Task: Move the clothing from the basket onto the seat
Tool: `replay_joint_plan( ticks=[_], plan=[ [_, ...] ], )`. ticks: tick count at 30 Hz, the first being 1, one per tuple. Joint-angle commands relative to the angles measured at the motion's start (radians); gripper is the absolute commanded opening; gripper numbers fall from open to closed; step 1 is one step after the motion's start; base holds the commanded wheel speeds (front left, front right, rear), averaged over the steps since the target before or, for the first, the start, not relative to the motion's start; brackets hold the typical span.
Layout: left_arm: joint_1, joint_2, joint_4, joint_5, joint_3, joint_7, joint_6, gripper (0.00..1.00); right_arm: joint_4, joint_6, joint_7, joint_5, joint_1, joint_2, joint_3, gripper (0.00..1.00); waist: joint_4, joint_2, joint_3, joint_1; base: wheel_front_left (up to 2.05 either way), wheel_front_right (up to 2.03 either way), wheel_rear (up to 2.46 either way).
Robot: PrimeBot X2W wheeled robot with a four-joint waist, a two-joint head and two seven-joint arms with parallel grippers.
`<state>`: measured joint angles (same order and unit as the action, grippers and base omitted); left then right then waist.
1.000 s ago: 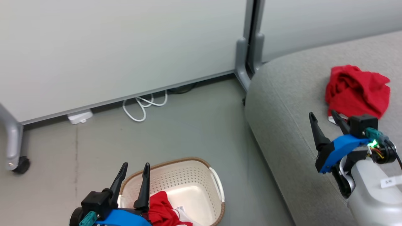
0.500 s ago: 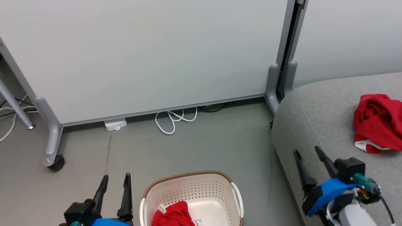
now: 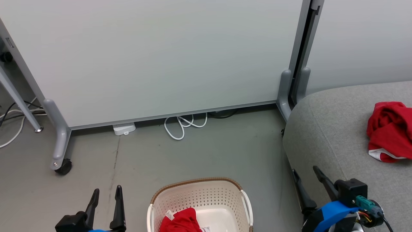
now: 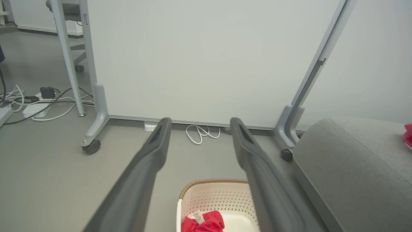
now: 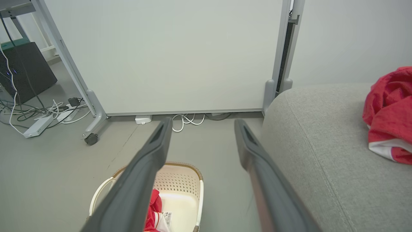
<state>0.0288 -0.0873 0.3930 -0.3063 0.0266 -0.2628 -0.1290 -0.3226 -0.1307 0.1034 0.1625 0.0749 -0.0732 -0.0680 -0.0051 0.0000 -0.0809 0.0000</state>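
Observation:
A cream basket [image 3: 199, 199] with a brown rim stands on the floor at the bottom middle of the head view, and a red garment [image 3: 180, 222] with a white tag lies in it. The basket [image 4: 219, 199] and that garment [image 4: 202, 222] also show in the left wrist view, and the basket [image 5: 180, 187] in the right wrist view. A second red garment [image 3: 391, 130] with white trim lies on the grey seat [image 3: 334, 135] at the right. My left gripper [image 3: 106, 195] is open and empty, left of the basket. My right gripper [image 3: 305, 175] is open and empty, at the seat's near edge.
A white wheeled partition [image 3: 154, 58] stands behind the basket, with a castor [image 3: 62, 167] at the left and grey feet [image 3: 291, 87] by the seat. A coiled white cable [image 3: 183, 124] and a white plug block [image 3: 124, 129] lie along its base. More cables [image 5: 48, 112] lie at the far left.
The camera has risen and swung left, so the whole scene has shifted. Both grippers sit lower in view, and the right one has drawn back from the garment on the seat.

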Motion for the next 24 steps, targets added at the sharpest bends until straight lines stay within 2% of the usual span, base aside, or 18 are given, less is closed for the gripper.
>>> replay_joint_plan(
  ticks=[1,12,24],
  plan=[
    [0.011,-0.004,-0.001,0.006,-0.004,-0.004,-0.002,1.00,0.013,0.000,-0.004,-0.003,-0.018,0.003,0.004,1.00,0.001,0.0000,0.001,0.0000,0.00,0.00,0.00],
    [0.008,0.002,-0.004,0.007,-0.002,-0.004,-0.002,1.00,0.070,0.000,-0.034,-0.006,-0.046,0.017,0.023,1.00,-0.002,0.0000,0.010,0.0000,0.00,0.00,0.00],
    [0.021,0.007,-0.003,0.000,-0.005,-0.004,-0.002,1.00,0.080,0.000,-0.042,0.001,-0.041,0.022,0.013,1.00,-0.024,0.0000,0.021,0.0000,0.00,0.00,0.00]
  ],
)
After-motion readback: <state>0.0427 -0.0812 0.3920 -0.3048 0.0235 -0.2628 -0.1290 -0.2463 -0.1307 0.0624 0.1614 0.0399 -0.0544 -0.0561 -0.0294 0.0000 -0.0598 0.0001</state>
